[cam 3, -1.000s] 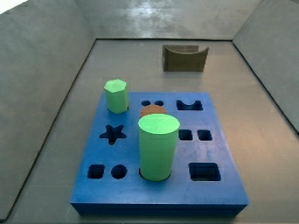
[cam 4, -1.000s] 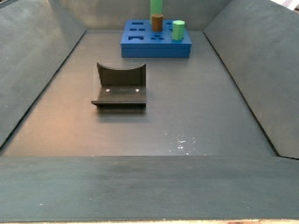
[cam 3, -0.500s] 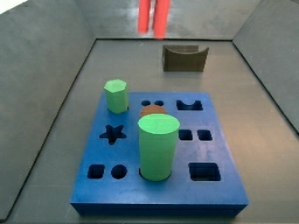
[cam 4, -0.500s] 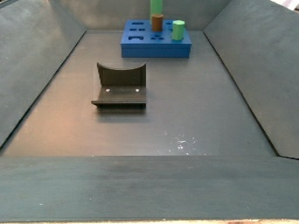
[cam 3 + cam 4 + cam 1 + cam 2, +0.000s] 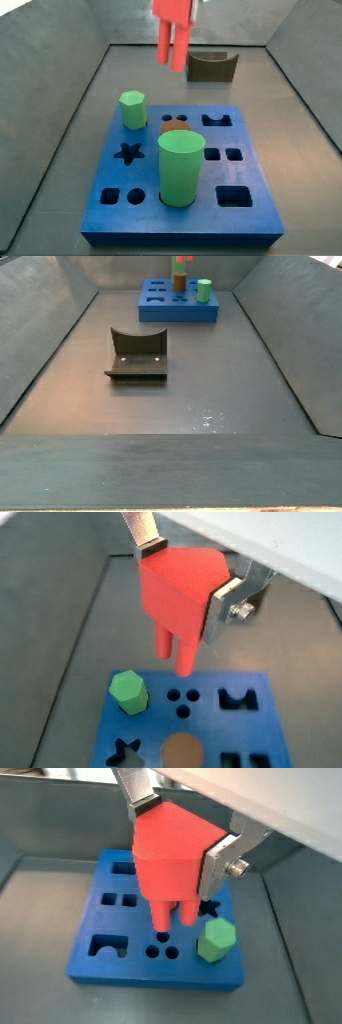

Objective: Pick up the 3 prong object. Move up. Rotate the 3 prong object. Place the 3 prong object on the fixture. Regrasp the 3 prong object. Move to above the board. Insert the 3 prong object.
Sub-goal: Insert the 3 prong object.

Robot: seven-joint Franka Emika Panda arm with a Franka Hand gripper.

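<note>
My gripper [image 5: 185, 572] is shut on the red-orange 3 prong object [image 5: 178, 597], flat silver fingers [image 5: 225, 600] clamping its wide body. Its prongs point down. It also shows in the wrist view [image 5: 167, 858], in the same grip [image 5: 178, 833]. The blue board [image 5: 118, 928] lies below, with a set of three small round holes [image 5: 163, 952] just under the prong tips. In a side view the object [image 5: 174, 30] hangs high at the frame's top, over the back part of the board. The gripper body is cut off there.
A green hexagonal peg [image 5: 132, 108] and a big green cylinder [image 5: 181, 168] stand in the board, with an orange oval piece [image 5: 174, 126] between them. The dark fixture [image 5: 138, 354] stands mid-floor. Grey bin walls [image 5: 80, 120] slope up on all sides.
The 3 prong object has come down into a side view from the top edge. A second ago it was out of sight; now its body and full prongs show.
</note>
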